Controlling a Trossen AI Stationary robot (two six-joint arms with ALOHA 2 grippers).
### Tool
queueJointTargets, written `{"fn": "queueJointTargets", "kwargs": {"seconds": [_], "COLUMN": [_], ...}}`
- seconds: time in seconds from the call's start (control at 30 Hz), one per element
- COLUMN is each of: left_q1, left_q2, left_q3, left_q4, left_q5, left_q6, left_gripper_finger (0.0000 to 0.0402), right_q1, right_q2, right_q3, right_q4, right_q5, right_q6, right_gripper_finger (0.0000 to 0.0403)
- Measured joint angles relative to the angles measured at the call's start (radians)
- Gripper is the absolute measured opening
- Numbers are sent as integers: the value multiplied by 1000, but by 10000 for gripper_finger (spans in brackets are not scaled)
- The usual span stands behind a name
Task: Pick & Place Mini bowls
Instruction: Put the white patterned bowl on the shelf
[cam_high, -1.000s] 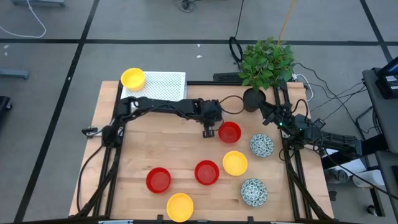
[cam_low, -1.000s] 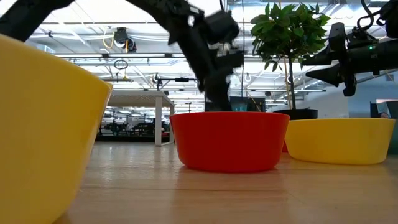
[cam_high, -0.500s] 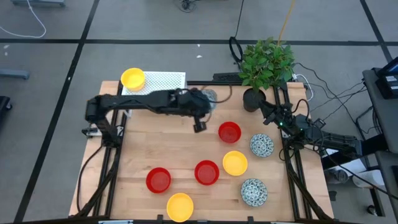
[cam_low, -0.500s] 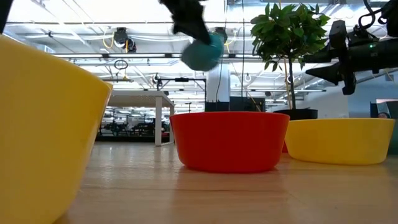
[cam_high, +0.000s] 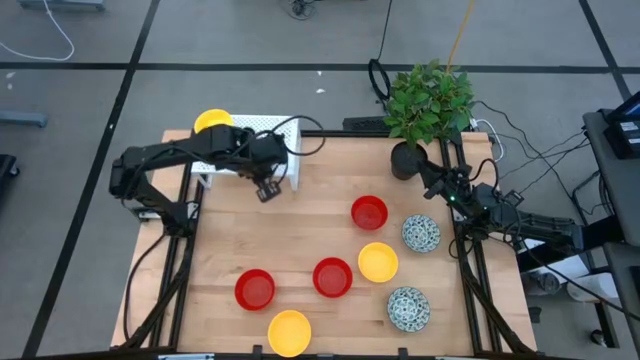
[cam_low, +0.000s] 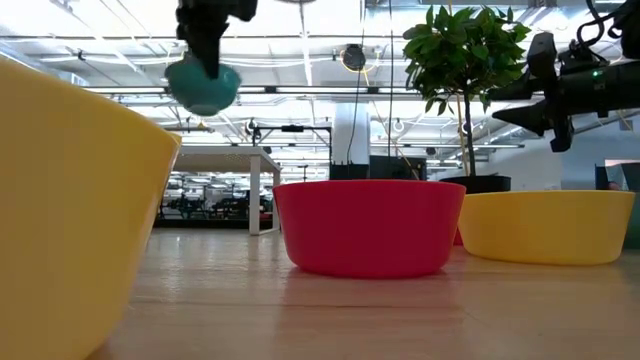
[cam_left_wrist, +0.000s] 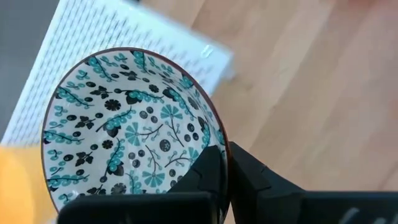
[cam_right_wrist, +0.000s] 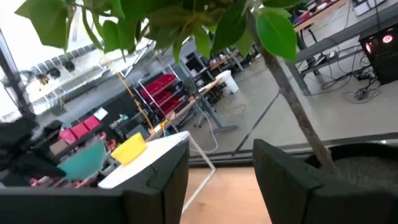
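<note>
Transport step: left claw (cam_left_wrist: 225, 163) grips a speckled bowl (cam_left_wrist: 127, 127) by its rim over the white tray (cam_high: 262, 133); next, lower and release beside the yellow bowl (cam_high: 210, 121). Right claw (cam_right_wrist: 221, 163) waits, open

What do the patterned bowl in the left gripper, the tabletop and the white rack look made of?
Patterned bowl: probably glazed ceramic, with a printed teal floral pattern and brown rim; the left gripper pinches its rim.
Tabletop: light wood, visible plank seams and grain.
White rack: perforated sheet; can't tell which material.
</note>
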Motion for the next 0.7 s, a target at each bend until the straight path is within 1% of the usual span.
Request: {"fn": "queueJointTargets", "kwargs": {"seconds": [0.07,0.23,0.37,0.5,0.6,0.7], "left_q1": [27,85,117,132,139,139], "left_q2": [2,-1,-4,-1,-3,-3], "left_q3": [-2,-68,-142,-204,-227,-234], "left_q4": [-42,-40,-15,-6,21,49], "left_q5": [0,-2,8,13,-12,-30], "left_q6": [1,6,-1,-11,-6,0], "left_gripper_finger": [10,25,10,16,32,35], "right_q1": [0,0,0,0,0,0], "right_q2": [4,8,8,8,8,8], "right_q3": [0,0,0,0,0,0], "right_q4": [11,26,26,26,26,26], "right_q5": [-2,-3,-3,-3,-3,-3], "right_q6": [6,7,7,7,7,7], "right_gripper_finger": [165,165,165,164,165,165]}}
